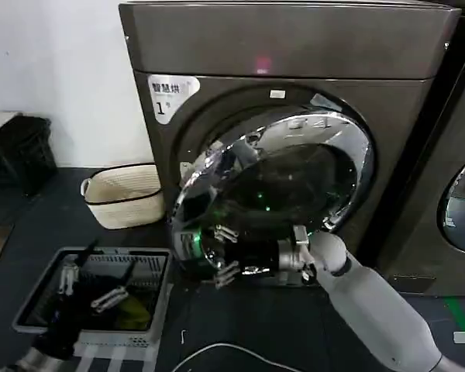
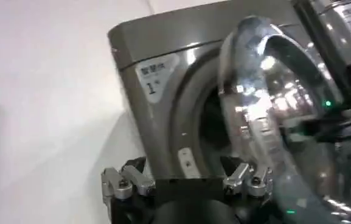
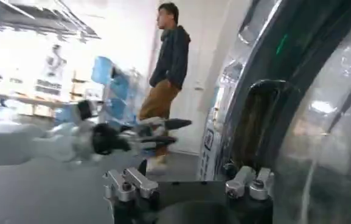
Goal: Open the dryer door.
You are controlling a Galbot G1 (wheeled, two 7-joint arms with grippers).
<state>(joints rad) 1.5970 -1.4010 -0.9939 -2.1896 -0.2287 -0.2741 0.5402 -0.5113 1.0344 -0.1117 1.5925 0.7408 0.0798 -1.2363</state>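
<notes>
Dryer (image 1: 294,54): dark grey-brown front-loader, white "1" sticker at 10 o'clock of the opening, pink light above. Dryer door (image 1: 279,194): wide chrome rim, dark glass, swung partly off the front. Dark floor, white wall. Cream basket (image 1: 124,195) and grey tray (image 1: 159,267) at 8 o'clock. Right gripper (image 1: 225,253) spread wide at door's lower rim. Left gripper (image 1: 93,288) low over tray, fingers apart.

Grey padded right forearm (image 1: 380,310), black wrist, right hand (image 1: 226,253) with silver fingers
</notes>
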